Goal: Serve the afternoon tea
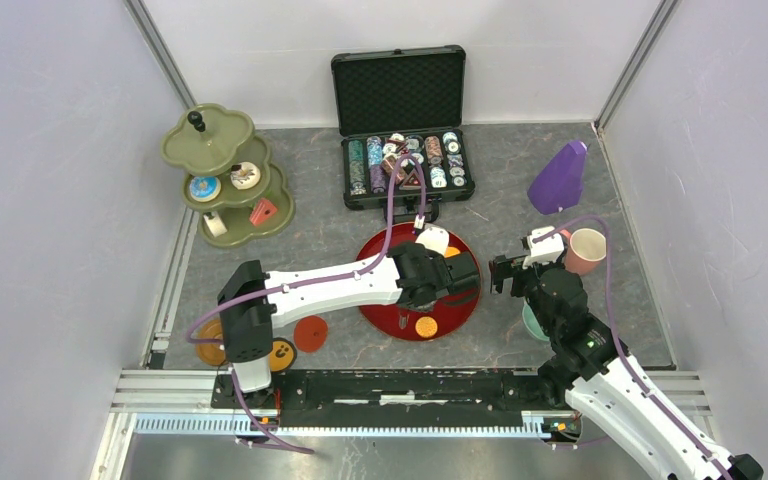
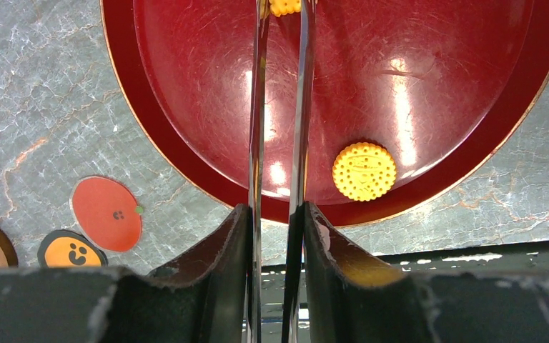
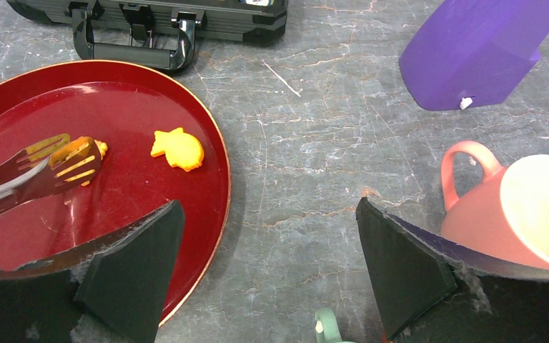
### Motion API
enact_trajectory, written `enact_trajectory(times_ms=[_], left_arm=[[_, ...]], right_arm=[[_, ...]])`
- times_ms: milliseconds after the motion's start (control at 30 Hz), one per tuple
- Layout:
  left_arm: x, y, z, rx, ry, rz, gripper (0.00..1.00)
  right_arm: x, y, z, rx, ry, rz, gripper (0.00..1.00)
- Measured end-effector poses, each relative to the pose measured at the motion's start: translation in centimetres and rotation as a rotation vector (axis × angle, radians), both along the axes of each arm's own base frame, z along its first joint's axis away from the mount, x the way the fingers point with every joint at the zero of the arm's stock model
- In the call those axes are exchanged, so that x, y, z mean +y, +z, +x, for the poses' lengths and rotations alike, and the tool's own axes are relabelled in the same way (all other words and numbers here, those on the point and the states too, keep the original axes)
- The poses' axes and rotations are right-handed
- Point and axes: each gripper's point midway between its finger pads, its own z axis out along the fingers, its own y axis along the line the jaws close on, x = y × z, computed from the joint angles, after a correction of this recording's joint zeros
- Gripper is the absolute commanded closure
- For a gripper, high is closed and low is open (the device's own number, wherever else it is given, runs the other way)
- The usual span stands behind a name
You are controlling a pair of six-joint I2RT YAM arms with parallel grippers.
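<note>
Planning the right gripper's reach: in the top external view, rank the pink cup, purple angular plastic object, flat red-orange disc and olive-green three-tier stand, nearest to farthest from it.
1. Pink cup, just right of the right gripper.
2. Purple angular plastic object, behind and right.
3. Flat red-orange disc, far to its left.
4. Olive-green three-tier stand, back-left corner.

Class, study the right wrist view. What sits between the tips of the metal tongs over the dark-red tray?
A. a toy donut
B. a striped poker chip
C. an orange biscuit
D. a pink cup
C: a small orange biscuit shows between the slotted tips of the tongs, above the dark-red tray.
</note>
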Motion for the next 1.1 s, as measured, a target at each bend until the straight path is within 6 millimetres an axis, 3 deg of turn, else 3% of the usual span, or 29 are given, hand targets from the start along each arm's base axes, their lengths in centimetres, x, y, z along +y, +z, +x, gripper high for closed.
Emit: enact_trajectory(times_ms=[367, 533, 700, 933, 1100], left_arm=[[0.1, 1.1, 0.4, -0.027, 0.003, 0.004, 0.78], [1.5, 2.6, 0.8, -0.08, 0.007, 0.035, 0.8], [3.6, 5.8, 1.5, -0.161, 0.02, 0.051, 0.8], [6.7, 11.8, 3.1, -0.289, 0.025, 0.05, 0.81], [11.9, 15.7, 6.4, -0.353, 0.118, 0.052, 0.81]], right_arm=[[0.0, 0.0, 0.0, 0.0, 0.0, 0.0, 0.02], [0.0, 0.0, 0.0, 0.0, 0.0, 0.0, 0.02], [0.0, 0.0, 0.0, 0.001, 0.0, -0.001, 0.02], [0.0, -0.2, 0.0, 0.009, 0.001, -0.006, 0.02], [0.0, -0.3, 0.0, 0.011, 0.001, -0.007, 0.02]])
